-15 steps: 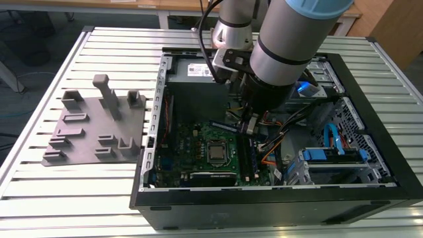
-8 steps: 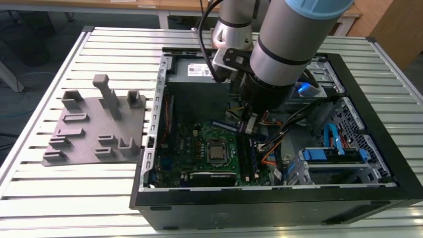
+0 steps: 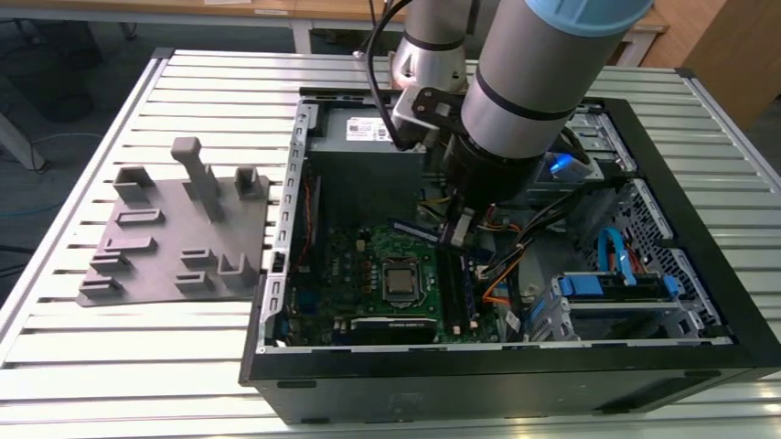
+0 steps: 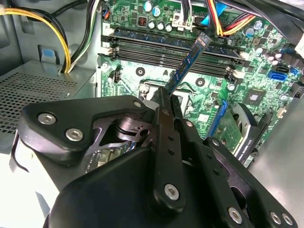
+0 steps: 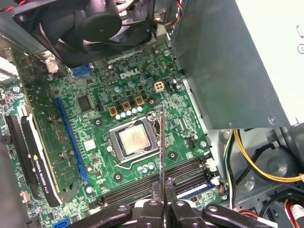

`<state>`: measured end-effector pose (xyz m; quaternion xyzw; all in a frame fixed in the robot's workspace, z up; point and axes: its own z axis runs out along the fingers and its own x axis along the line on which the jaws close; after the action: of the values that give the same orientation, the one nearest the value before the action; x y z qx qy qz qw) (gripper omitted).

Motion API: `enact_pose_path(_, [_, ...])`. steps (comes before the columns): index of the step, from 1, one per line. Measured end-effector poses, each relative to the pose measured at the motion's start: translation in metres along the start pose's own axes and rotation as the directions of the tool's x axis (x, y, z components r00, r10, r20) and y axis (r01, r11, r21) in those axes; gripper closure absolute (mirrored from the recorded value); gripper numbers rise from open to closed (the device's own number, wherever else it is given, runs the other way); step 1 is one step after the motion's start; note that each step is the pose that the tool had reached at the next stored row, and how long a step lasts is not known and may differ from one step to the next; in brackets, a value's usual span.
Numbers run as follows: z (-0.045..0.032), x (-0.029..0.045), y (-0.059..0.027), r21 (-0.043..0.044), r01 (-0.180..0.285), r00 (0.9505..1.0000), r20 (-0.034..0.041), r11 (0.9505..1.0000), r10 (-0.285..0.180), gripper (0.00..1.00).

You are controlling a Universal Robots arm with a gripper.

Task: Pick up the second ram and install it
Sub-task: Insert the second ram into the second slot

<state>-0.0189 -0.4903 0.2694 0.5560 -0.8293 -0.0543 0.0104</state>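
My gripper (image 4: 166, 102) is shut on the second ram (image 4: 190, 59), a thin dark blue-green stick that juts out from between the fingers. In the first wrist view the ram (image 5: 163, 142) shows edge-on as a thin line rising from the gripper (image 5: 164, 192). It hangs tilted above the motherboard, over the CPU socket (image 5: 135, 140) and close to the long black memory slots (image 4: 166, 52), apart from them. One slot (image 5: 194, 190) holds a bluish stick. In the exterior view the gripper (image 3: 458, 230) is down inside the open computer case (image 3: 488, 366).
A grey moulded tray (image 3: 183, 238) with upright posts lies on the slatted table at the exterior view's left. Around the slots are a fan (image 5: 104, 23), a graphics card (image 5: 33, 152), the power supply box (image 5: 237, 61) and yellow and orange cables (image 4: 57, 33).
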Motion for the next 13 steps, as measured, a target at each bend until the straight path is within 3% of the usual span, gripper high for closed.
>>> enact_pose_path(13, [0.0000,0.0000,0.0000,0.0016,-0.038,0.9993,0.0039,0.9993,0.038,0.89])
